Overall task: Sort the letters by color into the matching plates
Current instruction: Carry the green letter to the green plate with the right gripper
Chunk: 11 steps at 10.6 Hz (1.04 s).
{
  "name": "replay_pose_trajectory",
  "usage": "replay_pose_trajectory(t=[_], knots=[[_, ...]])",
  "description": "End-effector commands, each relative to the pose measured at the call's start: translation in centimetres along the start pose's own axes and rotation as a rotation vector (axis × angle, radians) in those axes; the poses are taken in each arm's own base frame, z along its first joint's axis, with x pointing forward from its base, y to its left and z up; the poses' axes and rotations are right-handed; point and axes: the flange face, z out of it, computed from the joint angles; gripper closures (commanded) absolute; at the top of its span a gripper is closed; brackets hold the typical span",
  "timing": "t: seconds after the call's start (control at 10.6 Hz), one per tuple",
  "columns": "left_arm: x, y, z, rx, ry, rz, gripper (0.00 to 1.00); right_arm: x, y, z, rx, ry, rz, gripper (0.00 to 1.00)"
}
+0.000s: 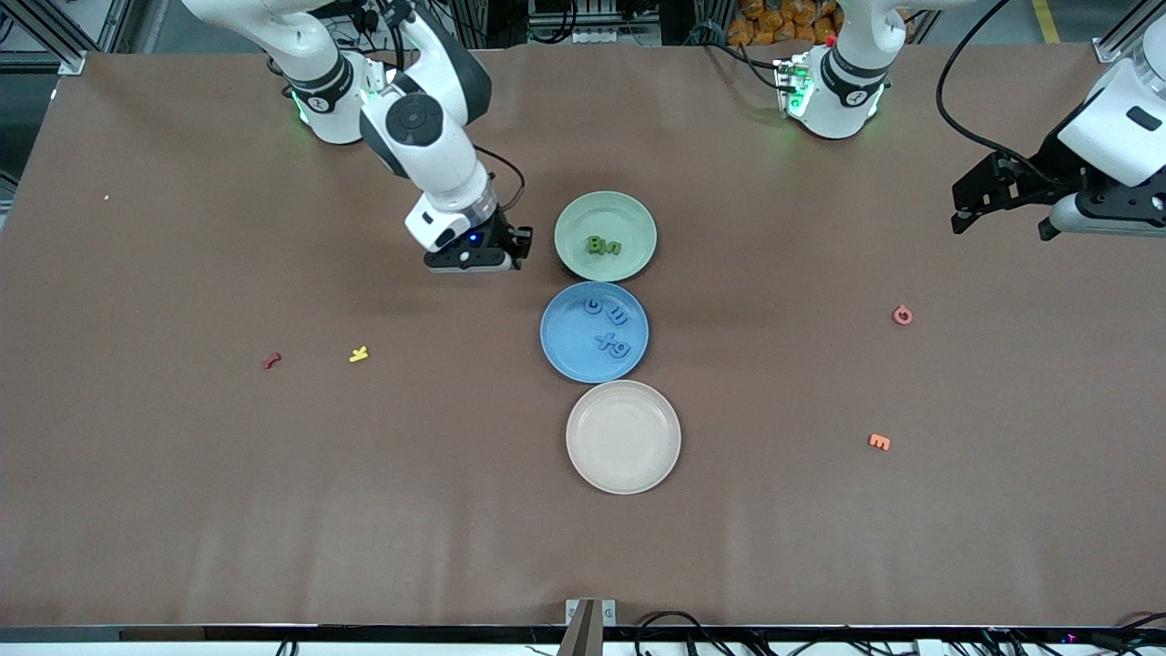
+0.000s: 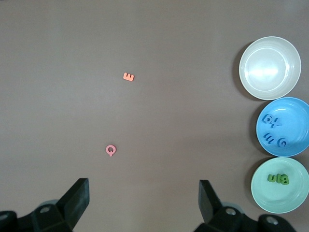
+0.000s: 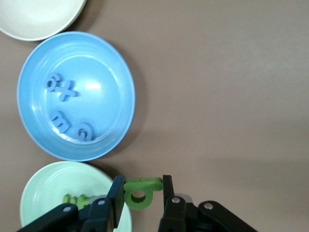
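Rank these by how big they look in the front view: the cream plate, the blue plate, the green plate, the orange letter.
1. cream plate, largest, though it lies nearest the camera
2. blue plate
3. green plate, close to the blue one, so that order is unsure
4. orange letter, far smallest

Cream plate [image 3: 34, 17]: cut off by right wrist view's edge, beside blue plate [image 3: 76, 95]. Green plate [image 3: 53, 193]: likewise cut off; its letters [image 3: 77, 200] partly hidden by gripper fingers [image 3: 113, 203].
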Motion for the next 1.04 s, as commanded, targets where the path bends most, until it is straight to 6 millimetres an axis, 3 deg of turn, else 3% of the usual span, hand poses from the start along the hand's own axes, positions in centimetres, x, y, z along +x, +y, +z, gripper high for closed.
replay_pose_trajectory(t=[0.0, 0.57, 0.95], knots=[[0.2, 0.2, -0.5, -0.027, 0.004, -0.003, 0.00, -2.1, -4.5, 1.4, 0.017, -0.025, 0.039, 1.00], [0.2, 0.2, -0.4, -0.025, 0.001, -0.003, 0.00, -6.3, -11.2, 6.5, -0.034, 0.014, 0.106, 1.00], [0.2, 0.2, -0.4, -0.025, 0.002, -0.003, 0.00, -8.7, -12.9, 9.5, -0.060, 0.016, 0.100, 1.00]])
